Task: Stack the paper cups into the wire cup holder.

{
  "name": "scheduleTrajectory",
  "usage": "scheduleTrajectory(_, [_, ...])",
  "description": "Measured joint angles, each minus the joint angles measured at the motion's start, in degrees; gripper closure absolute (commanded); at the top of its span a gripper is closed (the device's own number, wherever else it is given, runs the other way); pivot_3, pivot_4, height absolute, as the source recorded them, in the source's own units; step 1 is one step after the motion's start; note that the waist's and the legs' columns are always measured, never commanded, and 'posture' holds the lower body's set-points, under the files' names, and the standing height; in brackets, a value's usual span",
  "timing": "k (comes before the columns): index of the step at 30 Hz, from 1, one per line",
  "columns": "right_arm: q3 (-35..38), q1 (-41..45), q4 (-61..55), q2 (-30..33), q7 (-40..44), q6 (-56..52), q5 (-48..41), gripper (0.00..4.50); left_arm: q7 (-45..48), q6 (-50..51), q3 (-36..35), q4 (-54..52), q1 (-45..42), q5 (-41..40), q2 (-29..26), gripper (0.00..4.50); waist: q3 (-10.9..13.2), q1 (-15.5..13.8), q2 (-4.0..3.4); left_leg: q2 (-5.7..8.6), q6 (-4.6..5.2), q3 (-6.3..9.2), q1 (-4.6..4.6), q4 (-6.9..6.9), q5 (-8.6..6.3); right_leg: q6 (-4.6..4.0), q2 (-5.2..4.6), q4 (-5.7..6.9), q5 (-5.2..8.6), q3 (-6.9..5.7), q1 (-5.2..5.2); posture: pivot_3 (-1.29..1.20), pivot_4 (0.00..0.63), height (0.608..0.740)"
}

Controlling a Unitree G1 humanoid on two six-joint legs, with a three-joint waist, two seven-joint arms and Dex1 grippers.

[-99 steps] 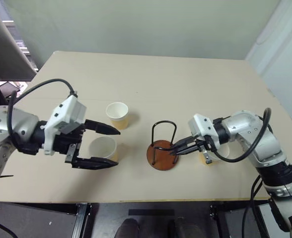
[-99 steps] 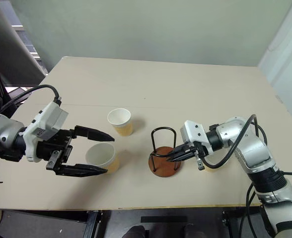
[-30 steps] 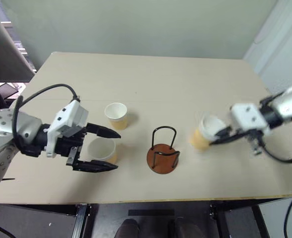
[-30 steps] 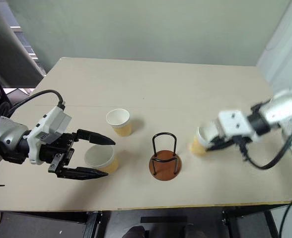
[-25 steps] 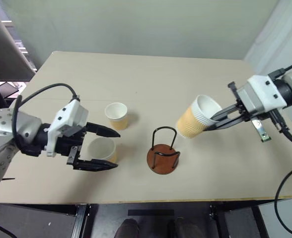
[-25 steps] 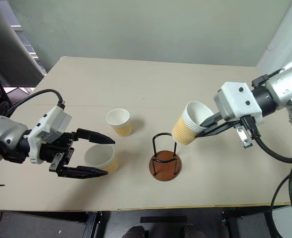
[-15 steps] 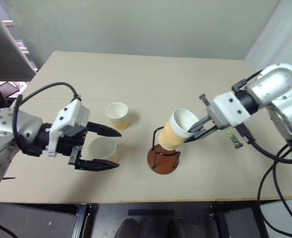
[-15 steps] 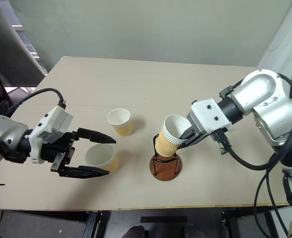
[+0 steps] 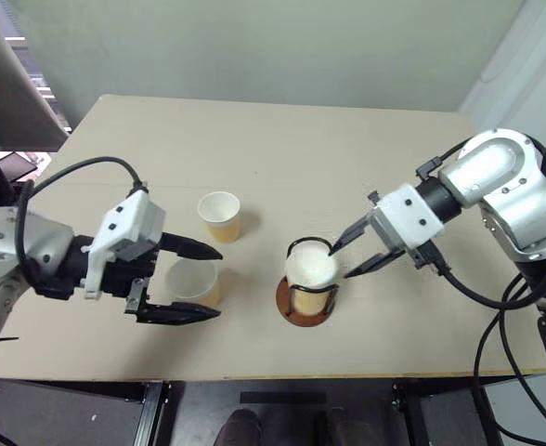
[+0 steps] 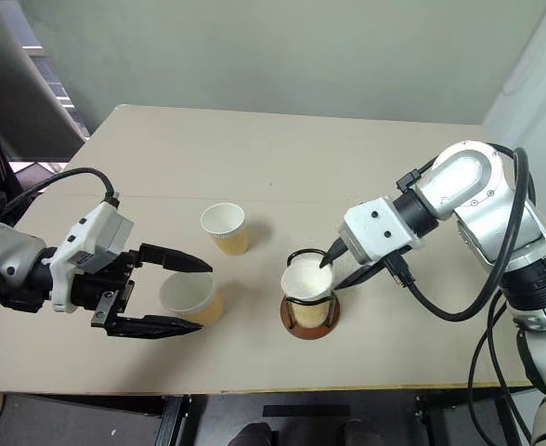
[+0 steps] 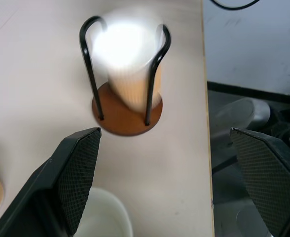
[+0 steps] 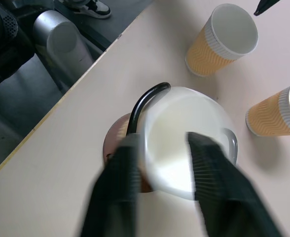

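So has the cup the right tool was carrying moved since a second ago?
Yes. That paper cup went from just above the wire cup holder down into it, between its loops. The right tool now stands open beside it.

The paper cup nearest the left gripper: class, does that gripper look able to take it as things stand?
Probably yes. The left gripper is open, one finger on either side of that paper cup, which stands upright on the table with nothing else between them. The other loose cup stands apart, farther back.
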State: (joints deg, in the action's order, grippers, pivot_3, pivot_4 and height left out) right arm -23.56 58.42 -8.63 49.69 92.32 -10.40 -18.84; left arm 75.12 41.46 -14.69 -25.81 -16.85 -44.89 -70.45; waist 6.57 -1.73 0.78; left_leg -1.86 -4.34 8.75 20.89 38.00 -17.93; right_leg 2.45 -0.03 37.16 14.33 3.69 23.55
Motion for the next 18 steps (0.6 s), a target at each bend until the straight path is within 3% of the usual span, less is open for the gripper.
scheduleTrajectory(5, [0.01, -0.09, 0.04, -0.20, 0.00, -0.21, 0.63, 0.03, 0.85, -1.11, -0.20, 0.48, 1.78, 2.46, -1.55, 0.00, 0.00, 0.00, 0.00, -0.01, 0.00, 0.00, 0.00, 0.00, 0.00, 0.00, -0.01, 0.00, 0.00, 0.01, 0.00, 0.00, 0.150, 0.740])
scheduleTrajectory(10, [3.51, -4.27, 1.25, 1.84, -0.03, -5.59, -1.63, 0.03, 2.27, -3.83, 0.06, 1.93, 3.71, 6.64, -3.27, 0.00, -0.01, -0.48, 0.01, -0.02, 0.00, 0.07, 0.02, 0.01, 0.00, -0.01, -0.13, -0.02, 0.01, 0.01, -0.01, 0.00, 0.150, 0.740])
scheduleTrajectory(18, [32.31, -19.02, 2.15, 9.98, -2.02, -27.03, -26.83, 0.03, 4.61, -10.72, 6.74, 7.43, 4.54, 15.68, -4.86, 0.00, -0.01, -1.62, 0.02, 0.07, -0.04, -0.04, -0.01, -0.06, 0.01, -0.10, -0.14, -0.13, 0.06, 0.05, -0.01, 0.00, 0.150, 0.740])
